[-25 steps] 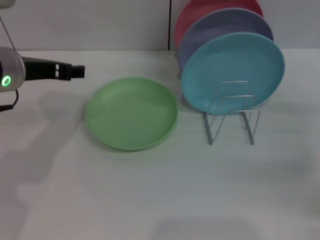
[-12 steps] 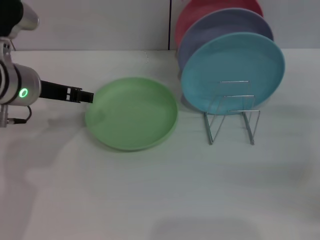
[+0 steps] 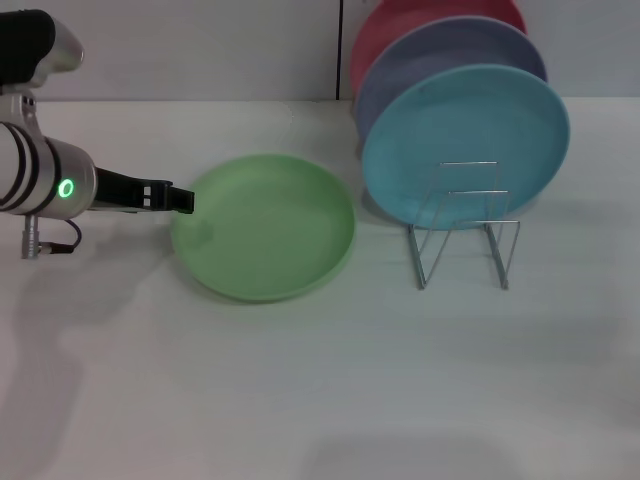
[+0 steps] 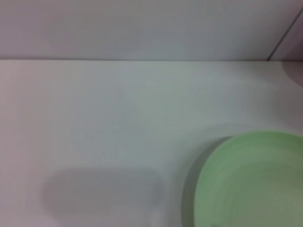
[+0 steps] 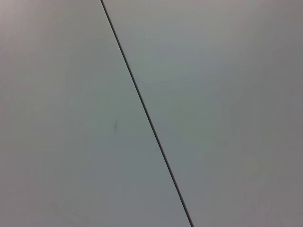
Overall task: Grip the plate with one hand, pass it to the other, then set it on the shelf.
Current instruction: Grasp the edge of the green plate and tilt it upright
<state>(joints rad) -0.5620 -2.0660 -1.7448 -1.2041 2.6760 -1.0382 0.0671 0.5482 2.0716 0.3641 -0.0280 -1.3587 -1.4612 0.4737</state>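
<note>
The light green plate [image 3: 264, 226] lies flat on the white table, left of centre in the head view; part of its rim also shows in the left wrist view [image 4: 251, 182]. My left gripper [image 3: 178, 199], on the silver arm with the green light, reaches in from the left with its tip at the plate's left rim. The wire shelf [image 3: 465, 235] stands to the right of the plate. My right gripper is out of view; its wrist view shows only a pale surface with a dark seam.
On the shelf a light blue plate [image 3: 466, 140] stands upright, with a lavender plate [image 3: 420, 60] and a red plate [image 3: 395, 25] behind it. The front wire loops of the shelf hold nothing. A wall runs along the table's back edge.
My left arm has come down and to the right, bringing the gripper tip from behind and left of the green plate to its left rim. The plates have not moved.
</note>
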